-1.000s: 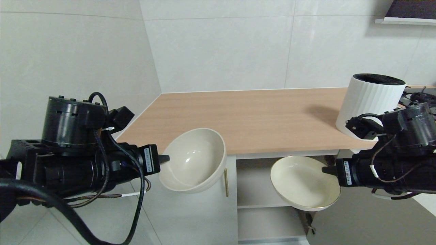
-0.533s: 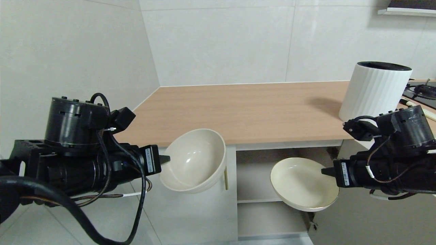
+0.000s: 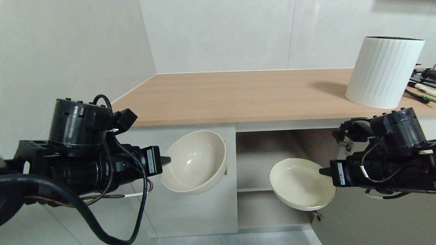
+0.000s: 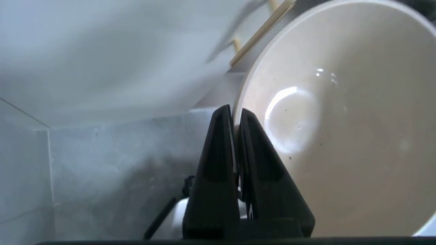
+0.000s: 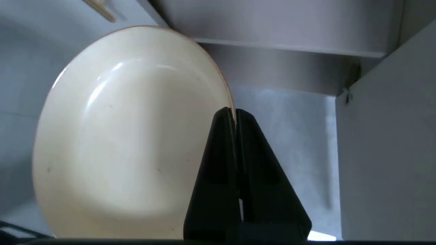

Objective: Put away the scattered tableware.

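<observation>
Carrying is the step in hand, by my reading: both pieces are held in the air before the lower cabinet, neither yet stowed. The left gripper (image 3: pixel 166 159) is pressed together on the rim of the cream bowl (image 3: pixel 194 161), which hangs tilted in front of the closed cabinet door (image 3: pixel 190 211), just beside its gold handle (image 3: pixel 226 170). The right gripper (image 3: pixel 322 171) pinches the rim of the shallow cream plate (image 3: pixel 299 183), held before the open compartment at about the height of its shelf (image 3: pixel 252 189).

The plate probably goes in first, since it already faces the opening. That calls for moving the right arm forward, clearing the shelf edge, setting the plate flat, and only then letting go. The bowl would have to shift toward the opening, as the door in front of it is shut.

Each gripper body carries a small white sticker (image 3: pixel 150 160), its print too small to read. The bowl, the plate and the white ribbed container (image 3: pixel 385 71) on the counter (image 3: pixel 238 95) show no markings.
</observation>
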Robot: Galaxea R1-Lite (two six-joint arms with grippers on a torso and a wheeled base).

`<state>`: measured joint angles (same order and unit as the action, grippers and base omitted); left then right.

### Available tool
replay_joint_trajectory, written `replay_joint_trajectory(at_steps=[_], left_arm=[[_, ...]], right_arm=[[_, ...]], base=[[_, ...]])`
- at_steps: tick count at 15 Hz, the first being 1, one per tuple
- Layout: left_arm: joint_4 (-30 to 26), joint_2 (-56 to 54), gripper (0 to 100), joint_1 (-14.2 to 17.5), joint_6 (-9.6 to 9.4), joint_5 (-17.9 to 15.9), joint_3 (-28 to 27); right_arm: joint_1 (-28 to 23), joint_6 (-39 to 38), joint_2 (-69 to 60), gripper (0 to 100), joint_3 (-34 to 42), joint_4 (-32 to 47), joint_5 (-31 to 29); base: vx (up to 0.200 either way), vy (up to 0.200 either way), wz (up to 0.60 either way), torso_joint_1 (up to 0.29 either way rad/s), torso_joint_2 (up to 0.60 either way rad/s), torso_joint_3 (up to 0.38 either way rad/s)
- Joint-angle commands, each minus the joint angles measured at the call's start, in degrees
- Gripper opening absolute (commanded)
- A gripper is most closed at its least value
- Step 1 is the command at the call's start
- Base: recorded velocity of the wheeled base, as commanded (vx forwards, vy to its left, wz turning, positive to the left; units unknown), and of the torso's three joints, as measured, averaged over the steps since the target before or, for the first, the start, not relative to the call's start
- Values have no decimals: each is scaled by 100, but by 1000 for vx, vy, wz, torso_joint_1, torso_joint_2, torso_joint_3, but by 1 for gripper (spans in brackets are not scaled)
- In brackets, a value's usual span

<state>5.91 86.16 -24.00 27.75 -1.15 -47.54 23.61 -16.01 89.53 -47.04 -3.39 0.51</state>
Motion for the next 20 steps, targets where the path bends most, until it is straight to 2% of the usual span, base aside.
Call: replay_joint_trajectory(at_steps=[1,5,9,11,15,17,18,20], left_arm=[[6,32,0,1,3,0,-1],[6,41,0,1,3,0,-9],[6,85,0,1,3,0,-9],[6,94,0,1,-68,0,-9],[15,243,0,1,-120,0,-27],[15,252,0,1,-120,0,-18],[15,252,0,1,-120,0,-18],[15,278,0,1,-120,0,-9]], right_arm=[[-32,1,126,0,2,-39,2],[-120,1,285,0,2,-109,2],[-120,1,355,0,2,-162,2],[-120,-8,566,0,-24,-285,-7],[-296,-8,2315,0,-86,-2157,-51],[-322,-8,2526,0,-130,-2430,-51],[-393,-34,3308,0,-525,-2781,-482],[-419,-175,3818,0,-912,-2816,-754]], base=[[0,0,0,-144,461,310],[0,0,0,-121,425,299],[0,0,0,-24,102,70],[0,0,0,0,0,0],[0,0,0,0,0,0],[0,0,0,0,0,0],[0,0,0,0,0,0],[0,0,0,0,0,0]])
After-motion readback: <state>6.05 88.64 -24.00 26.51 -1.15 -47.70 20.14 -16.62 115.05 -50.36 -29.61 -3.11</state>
